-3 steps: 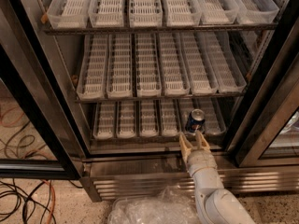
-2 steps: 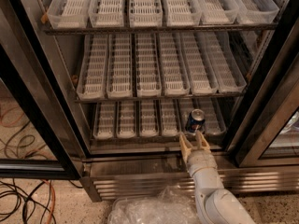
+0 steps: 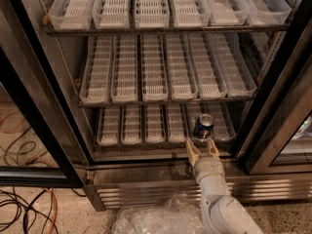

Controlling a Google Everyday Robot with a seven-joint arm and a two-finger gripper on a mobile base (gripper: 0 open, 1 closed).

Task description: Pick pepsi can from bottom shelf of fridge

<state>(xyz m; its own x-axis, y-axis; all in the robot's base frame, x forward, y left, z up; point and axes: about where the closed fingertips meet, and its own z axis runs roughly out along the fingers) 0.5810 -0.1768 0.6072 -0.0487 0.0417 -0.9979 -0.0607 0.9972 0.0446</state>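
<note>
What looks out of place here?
Crumpled clear plastic lies on the floor before the fridge, and cables tangle at left. Nothing looks spilled. The gripper sits open in front of the pepsi can on the bottom shelf.

1. no text, number or sign is reading clearly anywhere in the camera view.
2. the pepsi can [image 3: 203, 127] is showing only a blue side with a red-white logo mark and a silver top; no letters are resolving on it.
3. the can is standing toward the right end of the bottom shelf [image 3: 130, 126] of the fridge [image 3: 146, 191].
4. the gripper [image 3: 202, 149] is hovering just in front of the can at the shelf's front edge, its fingers [image 3: 191, 152] spreading apart to either side.
</note>
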